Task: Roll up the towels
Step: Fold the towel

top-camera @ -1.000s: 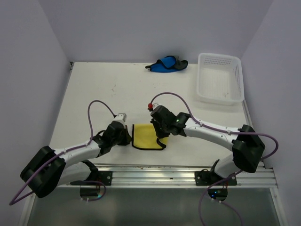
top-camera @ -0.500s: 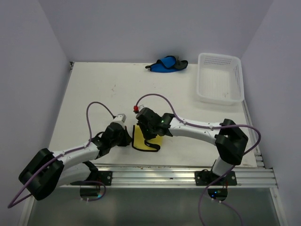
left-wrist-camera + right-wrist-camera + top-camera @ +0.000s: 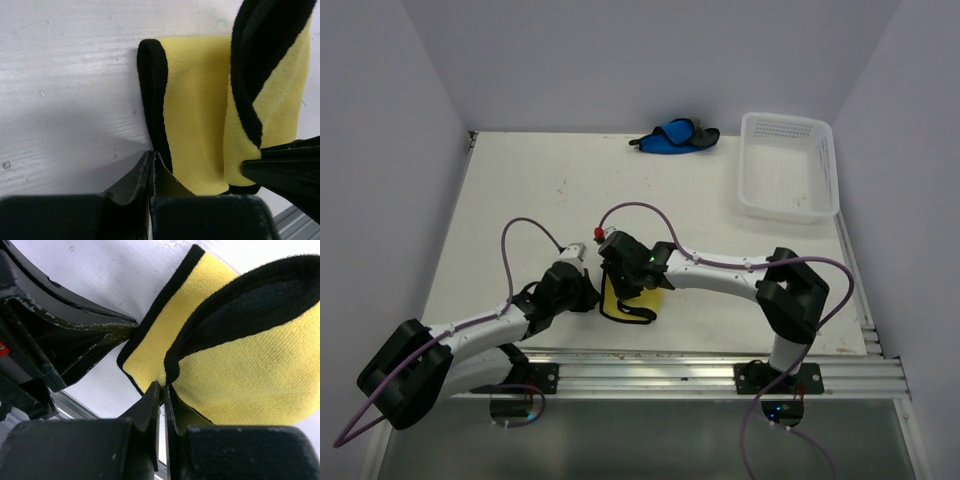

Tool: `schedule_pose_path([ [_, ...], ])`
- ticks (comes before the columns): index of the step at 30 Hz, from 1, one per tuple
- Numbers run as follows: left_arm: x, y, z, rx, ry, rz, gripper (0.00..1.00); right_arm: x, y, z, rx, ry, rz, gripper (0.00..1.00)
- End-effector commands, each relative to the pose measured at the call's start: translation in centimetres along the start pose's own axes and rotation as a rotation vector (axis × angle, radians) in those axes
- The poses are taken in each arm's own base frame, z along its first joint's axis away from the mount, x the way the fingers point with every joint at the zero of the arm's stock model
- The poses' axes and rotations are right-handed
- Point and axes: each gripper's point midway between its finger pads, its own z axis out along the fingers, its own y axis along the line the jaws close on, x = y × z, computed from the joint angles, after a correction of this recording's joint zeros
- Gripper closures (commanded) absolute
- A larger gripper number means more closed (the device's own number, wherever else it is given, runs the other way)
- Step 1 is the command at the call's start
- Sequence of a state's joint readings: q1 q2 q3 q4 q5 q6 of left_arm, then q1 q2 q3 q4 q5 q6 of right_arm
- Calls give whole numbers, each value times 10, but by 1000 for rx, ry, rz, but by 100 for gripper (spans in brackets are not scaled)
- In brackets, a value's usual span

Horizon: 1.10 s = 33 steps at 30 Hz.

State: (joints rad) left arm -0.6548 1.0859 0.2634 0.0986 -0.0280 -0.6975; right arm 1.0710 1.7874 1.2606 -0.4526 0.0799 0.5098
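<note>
Yellow towel (image 3: 632, 305) (upper part hidden)

One yellow towel (image 3: 195, 110), one blue towel (image 3: 672, 137), one basket (image 3: 785, 178).

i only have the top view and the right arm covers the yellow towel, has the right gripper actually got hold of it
Observer: Yes. In the right wrist view the right gripper is shut on a lifted part of the yellow towel.
Operator: is that part flat or curling
Observer: Curling. The left wrist view shows it arched over the layer that lies flat, with the dark edging twisted round.
Operator: what about the other side
Observer: The left gripper is shut, with its tips against the towel's edge. I cannot tell whether it pinches cloth.
</note>
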Motion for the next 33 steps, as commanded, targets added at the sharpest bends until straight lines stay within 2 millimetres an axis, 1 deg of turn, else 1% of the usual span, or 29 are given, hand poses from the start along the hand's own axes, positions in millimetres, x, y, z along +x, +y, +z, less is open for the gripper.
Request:
schedule_pose_path([
  [1, -9, -8, 0, 40, -40, -23, 100, -16, 19, 2, -54, -39, 20, 100],
  [12, -7, -8, -2, 49, -41, -23, 100, -16, 28, 16, -66, -19, 16, 100],
  [15, -7, -8, -3, 51, -42, -22, 100, -12, 28, 21, -63, -3, 15, 100],
  [16, -7, -8, -3, 50, -44, -21, 100, -11, 27, 23, -59, 2, 17, 97],
  [18, -7, -8, -4, 50, -46, -21, 100, -8, 27, 25, -56, 8, 21, 95],
  [19, -7, -7, -4, 48, -46, -22, 100, -6, 27, 27, -55, 11, 21, 90],
  [20, -7, -7, -4, 50, -46, -22, 100, -6, 28, 27, -61, 13, 27, 87],
  [21, -7, -7, -4, 51, -47, -22, 100, -6, 30, 28, -68, 10, 31, 87],
  [25, -7, -7, -4, 50, -48, -21, 100, -12, 38, 21, -107, -8, 53, 84],
  [27, -8, -7, -4, 48, -48, -21, 100, -14, 39, 17, -114, -19, 60, 79],
  [28, -7, -6, -4, 43, -48, -20, 100, -17, 44, 11, -139, -24, 63, 74],
  [30, -8, -5, -5, 41, -51, -19, 100, -16, 44, 6, -148, -24, 71, 73],
  [31, -8, -4, -5, 36, -50, -18, 100, -15, 43, 3, -146, -26, 76, 69],
  [32, -7, -4, -5, 32, -48, -17, 100, -19, 44, -4, -151, -43, 76, 68],
  [33, -7, -3, -6, 31, -49, -18, 100, -15, 39, -6, -134, -38, 74, 67],
])
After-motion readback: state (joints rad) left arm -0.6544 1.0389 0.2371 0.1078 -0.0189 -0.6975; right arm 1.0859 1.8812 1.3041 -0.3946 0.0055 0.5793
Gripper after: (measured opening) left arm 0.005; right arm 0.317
